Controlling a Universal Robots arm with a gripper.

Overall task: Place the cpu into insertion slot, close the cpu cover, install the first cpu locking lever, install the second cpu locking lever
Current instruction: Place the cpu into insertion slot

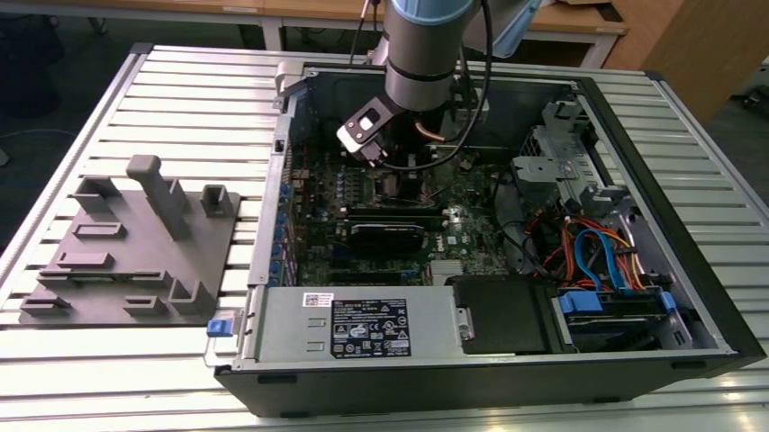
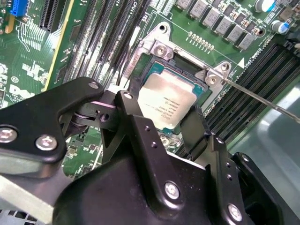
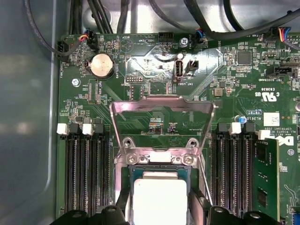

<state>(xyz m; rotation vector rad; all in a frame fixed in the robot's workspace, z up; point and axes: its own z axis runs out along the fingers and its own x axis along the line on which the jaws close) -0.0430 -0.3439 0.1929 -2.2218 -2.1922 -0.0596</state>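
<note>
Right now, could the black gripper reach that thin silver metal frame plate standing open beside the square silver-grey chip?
Probably yes. The cpu cover stands swung open right beside the cpu, where the gripper sits, and nothing visible lies between them.

cpu (image 2: 166,105) between fingers (image 2: 192,129), over insertion slot (image 2: 187,63)

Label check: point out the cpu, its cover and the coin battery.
flat square silver-grey metal cpu (image 3: 159,201), first wrist view, centre of its top face.
thin silver metal frame cpu cover (image 3: 161,98), first wrist view, crossbar opposite the hinge.
round silver coin battery (image 3: 102,64), first wrist view, centre of its face.
</note>
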